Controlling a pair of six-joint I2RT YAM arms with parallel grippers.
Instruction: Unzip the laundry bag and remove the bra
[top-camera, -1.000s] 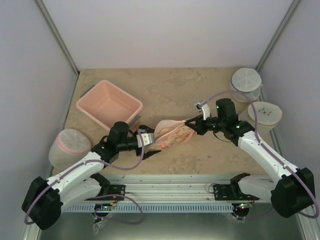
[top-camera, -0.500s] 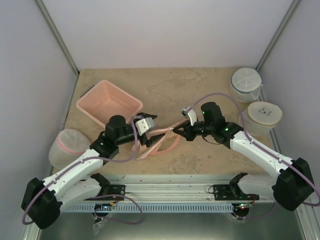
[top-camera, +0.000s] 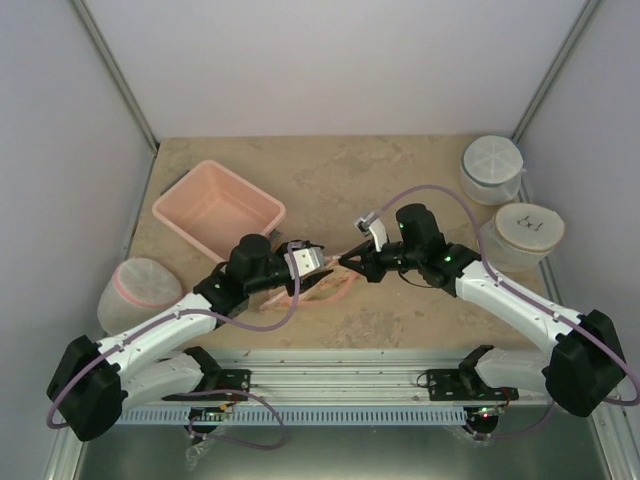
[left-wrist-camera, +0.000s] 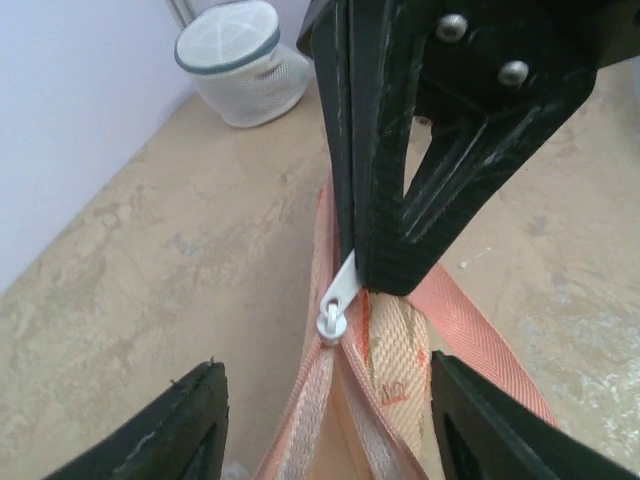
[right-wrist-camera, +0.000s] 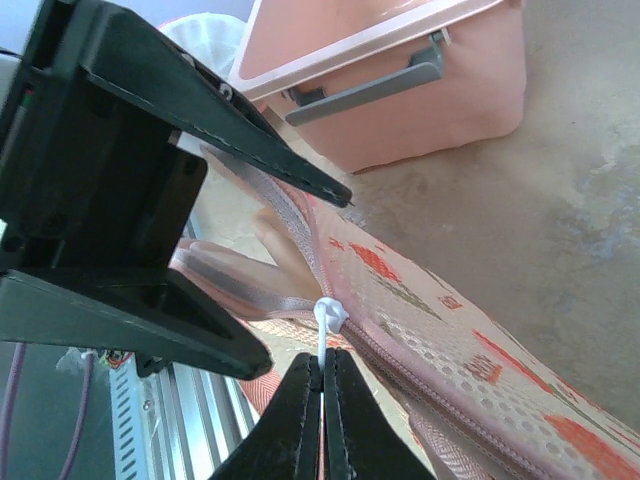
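The laundry bag (top-camera: 335, 283), cream with orange-red triangles and pink edging, hangs between my two grippers at the table's middle. My right gripper (top-camera: 346, 262) is shut on its white zipper pull (right-wrist-camera: 327, 318), which also shows in the left wrist view (left-wrist-camera: 338, 297). The patterned bag side (right-wrist-camera: 450, 335) runs off to the right. The zip is parted below the slider, and a smooth peach surface, the bra (right-wrist-camera: 278, 248), shows in the gap. My left gripper (top-camera: 318, 272) is open, one finger (left-wrist-camera: 190, 425) on each side of the bag's open zip tapes, close under the right gripper.
A pink tub (top-camera: 218, 207) stands at the back left and shows behind the bag (right-wrist-camera: 400, 90). White mesh drums stand at the right (top-camera: 492, 168) (top-camera: 527, 232) and the left (top-camera: 140, 290); one shows in the left wrist view (left-wrist-camera: 240, 60).
My right gripper has moved left along the bag with the zipper pull. My left gripper has swung right and now straddles the bag with its jaws open.
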